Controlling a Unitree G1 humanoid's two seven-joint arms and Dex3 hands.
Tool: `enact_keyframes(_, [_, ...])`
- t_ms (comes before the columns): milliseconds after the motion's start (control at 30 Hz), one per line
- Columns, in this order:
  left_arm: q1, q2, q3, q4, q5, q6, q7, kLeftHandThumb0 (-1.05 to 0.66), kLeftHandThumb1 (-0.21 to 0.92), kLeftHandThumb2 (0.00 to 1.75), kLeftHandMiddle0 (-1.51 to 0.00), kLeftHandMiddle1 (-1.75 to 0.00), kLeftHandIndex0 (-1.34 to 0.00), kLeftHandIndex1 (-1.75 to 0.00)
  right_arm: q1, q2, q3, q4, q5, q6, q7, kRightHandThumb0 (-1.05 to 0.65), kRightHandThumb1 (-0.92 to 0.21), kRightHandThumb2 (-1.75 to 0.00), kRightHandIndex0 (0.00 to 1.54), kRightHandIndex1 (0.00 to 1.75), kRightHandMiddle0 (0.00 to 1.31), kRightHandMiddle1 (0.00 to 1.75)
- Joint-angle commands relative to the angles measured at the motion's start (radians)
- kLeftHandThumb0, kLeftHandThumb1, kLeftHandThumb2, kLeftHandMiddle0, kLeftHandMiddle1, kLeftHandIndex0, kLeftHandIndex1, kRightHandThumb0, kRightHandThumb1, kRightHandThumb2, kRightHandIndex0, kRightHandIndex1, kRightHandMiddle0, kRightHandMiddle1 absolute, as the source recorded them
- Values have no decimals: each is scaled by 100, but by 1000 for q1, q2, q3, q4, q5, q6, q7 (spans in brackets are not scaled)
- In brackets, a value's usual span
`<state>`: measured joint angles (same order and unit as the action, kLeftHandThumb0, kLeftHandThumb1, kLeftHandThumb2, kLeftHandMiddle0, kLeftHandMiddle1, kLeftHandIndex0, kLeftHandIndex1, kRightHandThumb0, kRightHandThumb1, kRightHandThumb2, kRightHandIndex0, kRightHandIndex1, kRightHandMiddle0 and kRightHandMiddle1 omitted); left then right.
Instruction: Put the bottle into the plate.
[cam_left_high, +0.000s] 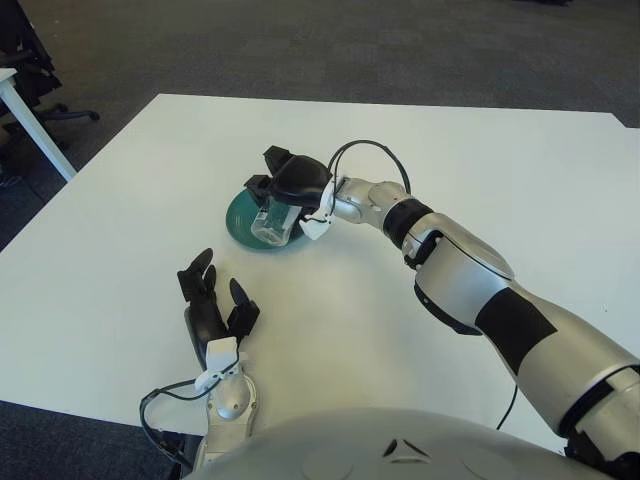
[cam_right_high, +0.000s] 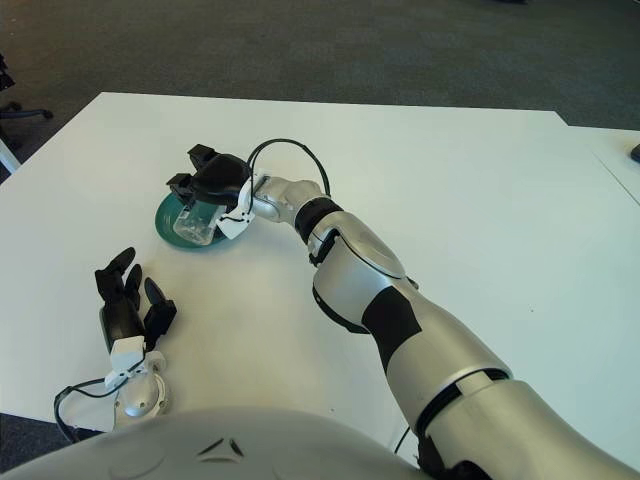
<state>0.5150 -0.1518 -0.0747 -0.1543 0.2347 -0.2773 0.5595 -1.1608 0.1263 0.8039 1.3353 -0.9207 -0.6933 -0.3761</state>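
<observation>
White table (cam_left_high: 150, 190), dark grey carpet floor (cam_left_high: 350, 50), office chair (cam_left_high: 25, 60) far left
</observation>
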Motion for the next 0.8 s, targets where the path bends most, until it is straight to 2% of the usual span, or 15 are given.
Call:
enact_keyframes(0, [-3,-46,5,23,-20,17,-4,-80,92,87,-47,-33,-8,-104,-8,-8,7,9,-8,6,-6,-47,-66,-91,118,175,96,175])
enact_keyframes(233, [-26,-34,35,39,-37,30,-9,-81,92,83,-45,-32,-6,-104,-7,-17,27,8,-25,14,-56,-46,-62,-98,122,175,101,175])
enact_keyframes(333, [-43,-22,55,54,-52,31,-20,-81,92,82,-44,-32,-6,-103,0,-35,35,1,-29,-9,-76,-45,-61,-100,121,175,101,175])
enact_keyframes(467, [-109,12,119,112,-104,61,-53,-79,92,82,-41,-30,-3,-102,19,-105,57,-31,-45,-86,-118,-45,-61,-101,118,175,98,175])
enact_keyframes(633, [-155,25,163,157,-129,70,-73,-78,92,84,-40,-29,-1,-102,24,-137,71,-39,-65,-101,-174,-45,-58,-104,121,175,100,175])
enact_keyframes(767, [-237,47,212,243,-141,69,-73,-77,92,84,-40,-29,0,-101,27,-170,77,-42,-73,-112,-214,-44,-56,-106,123,175,102,175])
